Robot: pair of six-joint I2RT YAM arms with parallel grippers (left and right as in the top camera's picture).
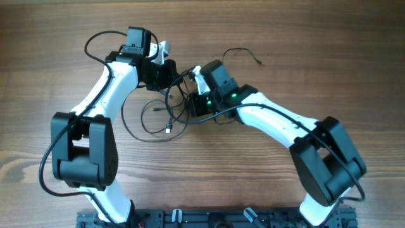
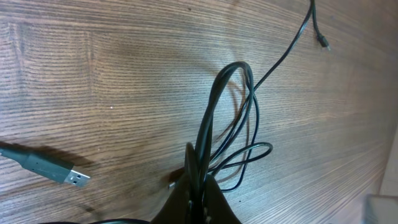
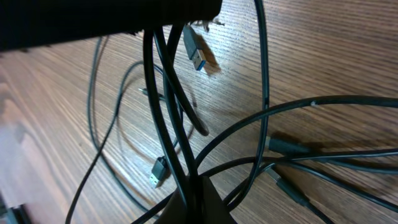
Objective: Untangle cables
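With your left claw [image 2: 198, 186] and right claw [image 3: 190, 196] both clamped on the cables [image 2: 208, 118], pulling apart could cinch the crossed loops tight.

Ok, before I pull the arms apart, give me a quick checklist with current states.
1. Grip of left tool on the cables: ok, shut on them.
2. Grip of right tool on the cables: ok, shut on them.
3. One strand per tool: not ok, each pinches several.
4. Loops between the tools free of crossings: not ok, they cross.
5. USB plug and small plug lying loose: ok.
6. Which strand belongs to which cable: cannot tell.
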